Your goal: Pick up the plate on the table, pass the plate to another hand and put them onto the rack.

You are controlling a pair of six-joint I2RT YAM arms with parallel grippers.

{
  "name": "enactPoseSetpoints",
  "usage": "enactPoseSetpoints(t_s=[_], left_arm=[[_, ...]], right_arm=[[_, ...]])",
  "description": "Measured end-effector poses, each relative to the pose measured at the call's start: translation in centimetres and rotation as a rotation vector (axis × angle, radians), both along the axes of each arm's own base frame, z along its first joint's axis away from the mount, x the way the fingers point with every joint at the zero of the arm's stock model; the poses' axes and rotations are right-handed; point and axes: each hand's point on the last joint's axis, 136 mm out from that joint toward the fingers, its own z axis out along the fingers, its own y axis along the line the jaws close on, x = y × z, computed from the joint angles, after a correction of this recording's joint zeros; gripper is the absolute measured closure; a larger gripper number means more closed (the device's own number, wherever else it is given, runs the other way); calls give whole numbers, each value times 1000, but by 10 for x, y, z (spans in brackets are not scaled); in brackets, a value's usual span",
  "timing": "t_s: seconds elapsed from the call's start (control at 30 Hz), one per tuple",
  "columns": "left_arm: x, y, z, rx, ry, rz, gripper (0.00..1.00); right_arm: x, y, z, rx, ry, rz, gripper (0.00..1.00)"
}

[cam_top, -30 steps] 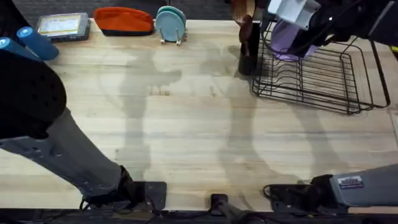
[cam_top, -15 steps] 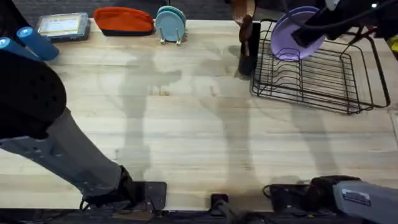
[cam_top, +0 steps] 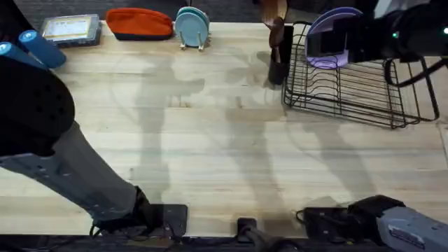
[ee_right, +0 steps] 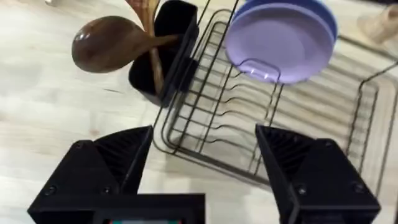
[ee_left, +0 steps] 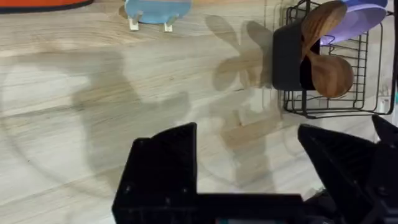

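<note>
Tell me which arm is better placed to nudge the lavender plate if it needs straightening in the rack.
Right. The right gripper is open, facing the plate upright in the rack.

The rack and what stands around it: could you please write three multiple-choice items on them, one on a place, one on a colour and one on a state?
1. Where is the lavender plate?
A. flat on the table
B. upright in the rack
C. on the small wooden stand

2. What colour are the plates on the small stand at the table's far edge?
A. teal
B. red
C. white

3. How is the right tool?
A. shut on the plate
B. shut on a spoon
C. open, holding nothing

Answers:
1 B: the plate stands on edge among the rack's wires, against a blue plate behind it.
2 A: the overhead view shows them teal.
3 C: the right wrist view shows its fingers spread, with the plate apart from them.
</note>
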Motion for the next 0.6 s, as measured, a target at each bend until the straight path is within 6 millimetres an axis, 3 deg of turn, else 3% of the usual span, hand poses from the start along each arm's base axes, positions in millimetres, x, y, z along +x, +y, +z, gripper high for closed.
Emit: enactPoseSetpoints(t_s=[0.4,0.6], left_arm=[[-6,-1,-3,-3,29,1,6],[-22,7,-6,49,95,27,5]], right_arm=[[-24,2,-9,135,91,-85,9],[-26,-8,9,161,80,-131,9]])
